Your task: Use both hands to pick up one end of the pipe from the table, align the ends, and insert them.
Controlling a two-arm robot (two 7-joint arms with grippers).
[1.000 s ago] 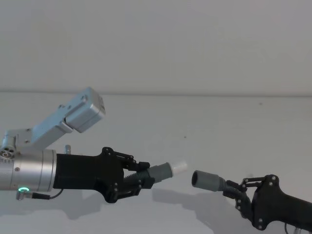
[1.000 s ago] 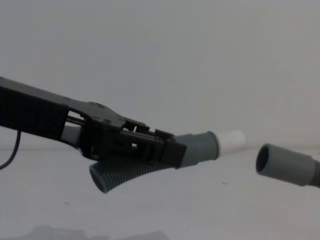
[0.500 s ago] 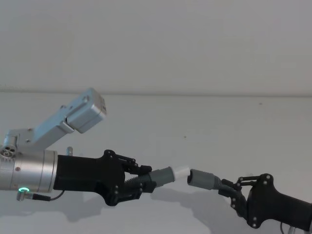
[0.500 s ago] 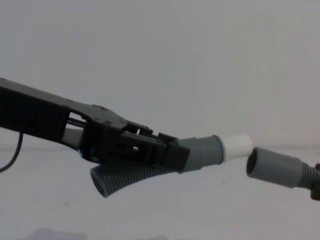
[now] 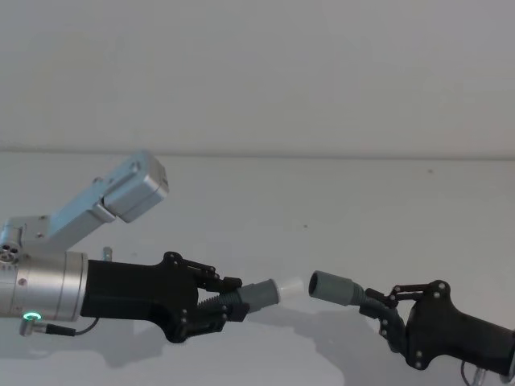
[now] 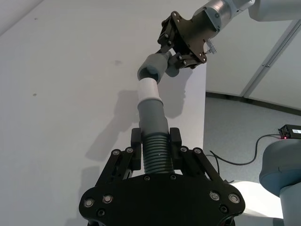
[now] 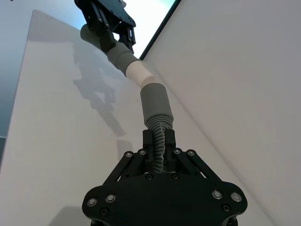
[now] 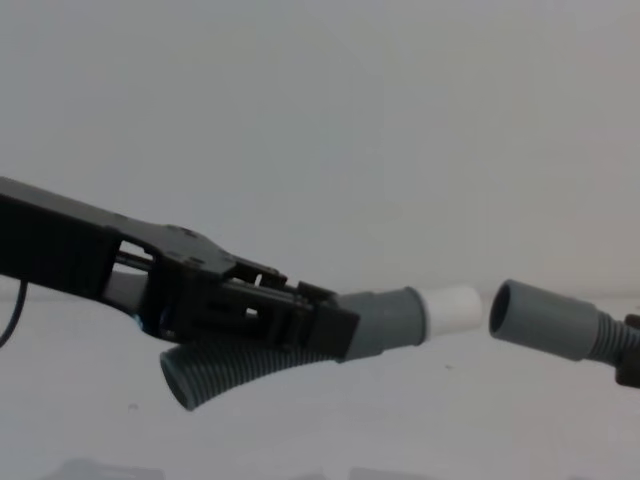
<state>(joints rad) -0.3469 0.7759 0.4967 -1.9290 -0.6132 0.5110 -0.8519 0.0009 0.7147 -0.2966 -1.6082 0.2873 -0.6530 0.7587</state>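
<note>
- Two pieces of dark-grey pipe are held above the white table (image 5: 338,201), one in each gripper, their free ends facing each other across a small gap.
- The left gripper (image 5: 228,300) is clamped on the ribbed middle of the left pipe piece (image 8: 300,345); its smooth grey cuff, left of the gap, ends in a narrower white tip (image 8: 452,308).
- The right gripper (image 5: 378,309) is clamped on the ribbed part of the right pipe piece (image 5: 354,294); its wider open cuff (image 8: 540,317) lies just right of the gap, mouth turned toward the white tip.
- The step in hand is judged to be aligning the ends: the two cuffs meet at a slight angle, so the axes should be brought into one line before any push.
- The tip looks rigid and smooth, the ribbed sections flexible, so a slow, straight push is advised to avoid buckling.
</note>
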